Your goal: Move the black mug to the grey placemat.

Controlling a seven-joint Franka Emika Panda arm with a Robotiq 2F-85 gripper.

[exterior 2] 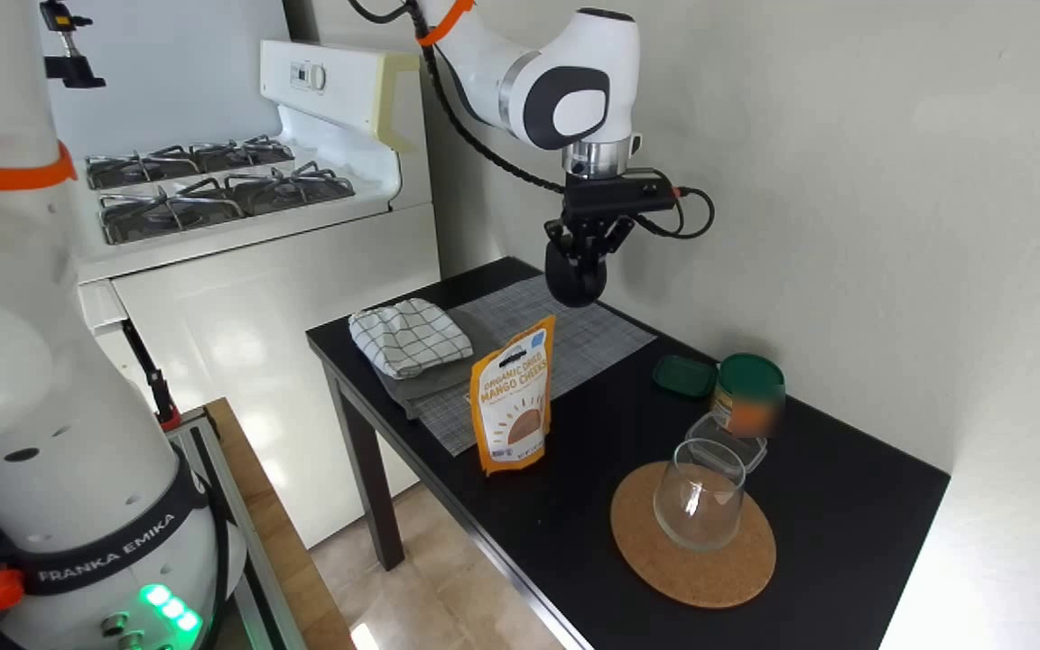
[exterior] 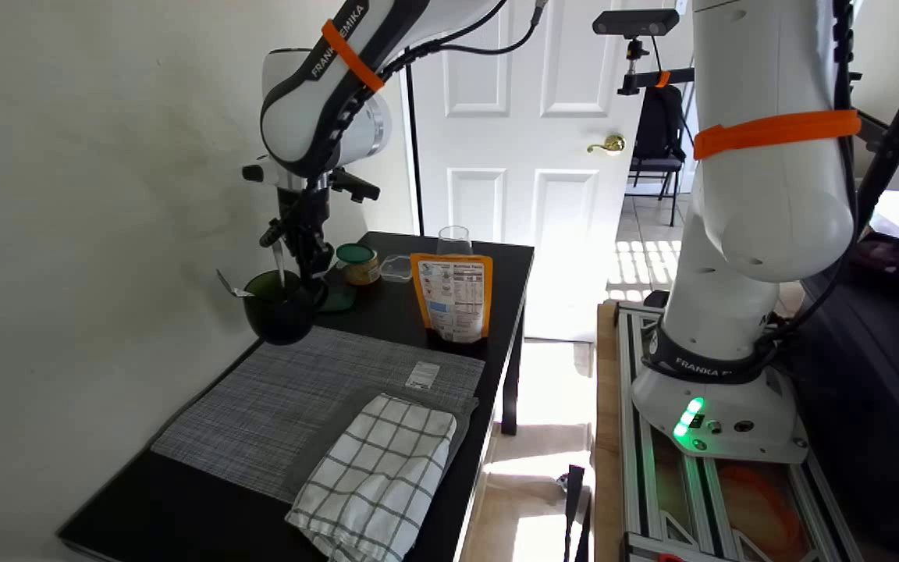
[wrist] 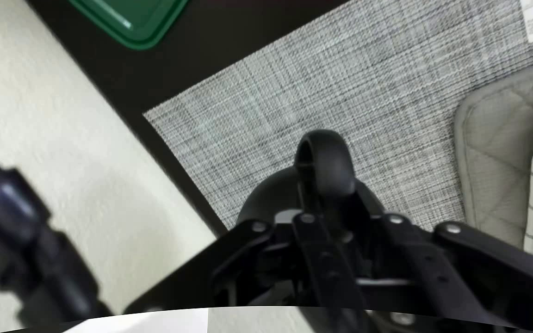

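Wrist view: the claw (wrist: pixel 350 219) is squeezed closed on the handle (wrist: pixel 336 166) of the black mug (wrist: pixel 269 196). In an exterior view, two shiny metal things (exterior: pixel 278 264) poke out of the mug near the claw. Below the claw lies the grey placemat (wrist: pixel 387 92), with the mug up in the air over it. Farther from the claw sit a checked cloth (exterior: pixel 383 460) and an orange bag (exterior: pixel 453 300).

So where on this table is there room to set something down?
The grey placemat is bare from the quilted pad and checked cloth toward the wall, though the suspended black mug could hinder a hand. Bare black table lies between mango pouch, green lid and cork trivet. Crowded where the green-lidded jar, clear container and drinking glass cluster.
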